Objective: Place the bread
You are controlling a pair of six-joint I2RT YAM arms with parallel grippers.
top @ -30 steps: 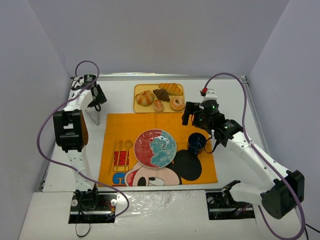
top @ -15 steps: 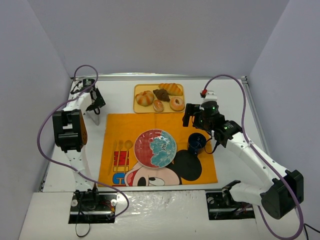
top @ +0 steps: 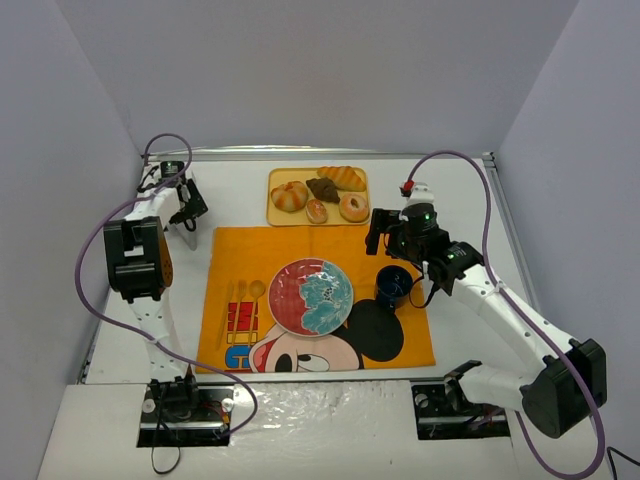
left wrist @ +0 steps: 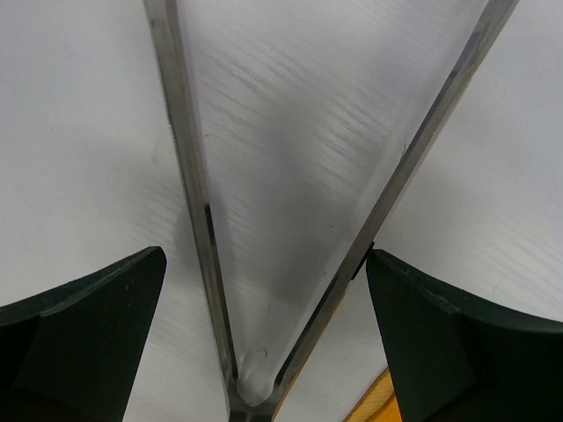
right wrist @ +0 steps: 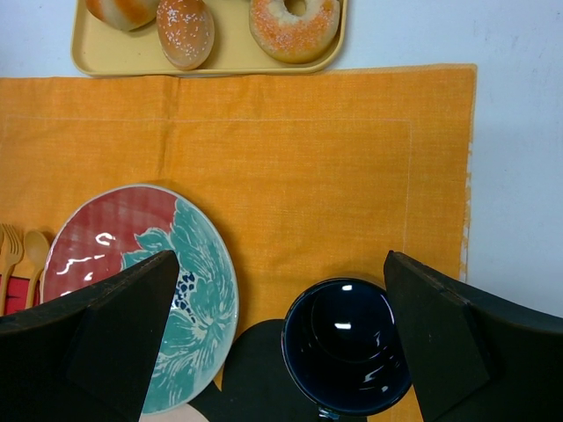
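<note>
The bread [top: 289, 196], a round golden-brown knotted bun, lies at the left end of the yellow tray [top: 275, 216] at the back of the table. Only its lower edge shows at the top of the right wrist view [right wrist: 123, 10]. My right gripper [top: 378, 231] is open and empty. It hovers over the orange mat between the tray and the dark blue cup [right wrist: 346, 345], right of the bread. My left gripper [top: 190, 206] is open and empty at the far left back. In its wrist view [left wrist: 264, 334] it faces a grey-edged V-shaped object on the white table.
The tray also holds a croissant [top: 344, 177], a dark chocolate pastry [top: 323, 188], a sugared ring donut [right wrist: 295, 22] and a small sugared pastry [right wrist: 185, 31]. A red-and-teal plate [top: 311, 296], the cup [top: 394, 284] and wooden cutlery [top: 243, 295] lie on the orange mat [top: 400, 340].
My left gripper has come down a little toward the table. My right gripper has hardly moved. The bread lies where it was.
</note>
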